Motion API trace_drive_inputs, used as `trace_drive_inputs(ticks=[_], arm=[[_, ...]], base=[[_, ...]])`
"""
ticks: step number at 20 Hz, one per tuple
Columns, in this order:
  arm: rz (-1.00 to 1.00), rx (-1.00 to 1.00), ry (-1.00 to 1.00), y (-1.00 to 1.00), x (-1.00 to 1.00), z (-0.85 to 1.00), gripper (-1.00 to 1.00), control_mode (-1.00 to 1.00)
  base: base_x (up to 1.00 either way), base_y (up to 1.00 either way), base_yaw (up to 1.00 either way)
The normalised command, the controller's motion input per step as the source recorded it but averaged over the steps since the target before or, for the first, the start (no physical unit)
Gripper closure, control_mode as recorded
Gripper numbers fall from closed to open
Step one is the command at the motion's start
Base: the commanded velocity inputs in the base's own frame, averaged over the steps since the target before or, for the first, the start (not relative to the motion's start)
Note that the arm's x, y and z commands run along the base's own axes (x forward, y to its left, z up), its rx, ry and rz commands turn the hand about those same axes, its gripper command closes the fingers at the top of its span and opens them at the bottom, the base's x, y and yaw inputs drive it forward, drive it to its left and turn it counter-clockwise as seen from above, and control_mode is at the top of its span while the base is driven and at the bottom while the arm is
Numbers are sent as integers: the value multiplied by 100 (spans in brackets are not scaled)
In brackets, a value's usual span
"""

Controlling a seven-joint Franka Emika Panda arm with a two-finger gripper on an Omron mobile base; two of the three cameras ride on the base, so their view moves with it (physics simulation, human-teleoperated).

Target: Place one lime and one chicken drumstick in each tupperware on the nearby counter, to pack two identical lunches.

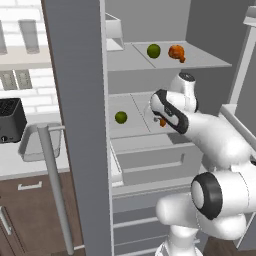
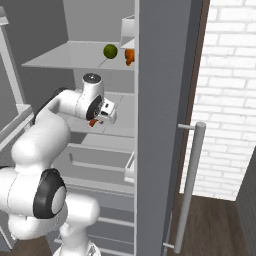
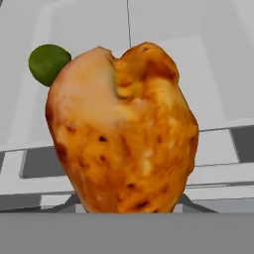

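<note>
Inside an open grey fridge, the tool (image 1: 161, 121) grips an orange-brown chicken drumstick (image 3: 121, 130) lengthwise along itself, above a pale shelf (image 1: 131, 131).

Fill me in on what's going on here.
The arm is reaching into an open fridge and its gripper is closed on a drumstick at the middle shelf. A lime still sits on that shelf, to the left in the left base view. On the shelf above lie a second lime and a second drumstick, side by side. Nothing has reached the counter yet.
</note>
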Motion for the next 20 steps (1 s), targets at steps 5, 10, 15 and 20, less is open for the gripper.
trace_drive_inputs(ticks=[5,10,15,20], arm=[[0,1,23,0,-100,85,100,-100],[0,-7,23,9,-100,26,100,-100],[0,-15,22,0,-100,1,100,-100],[0,-13,1,-3,-100,0,100,-100]], base=[[0,0,0],[0,0,0],[0,0,0],[0,0,0]])
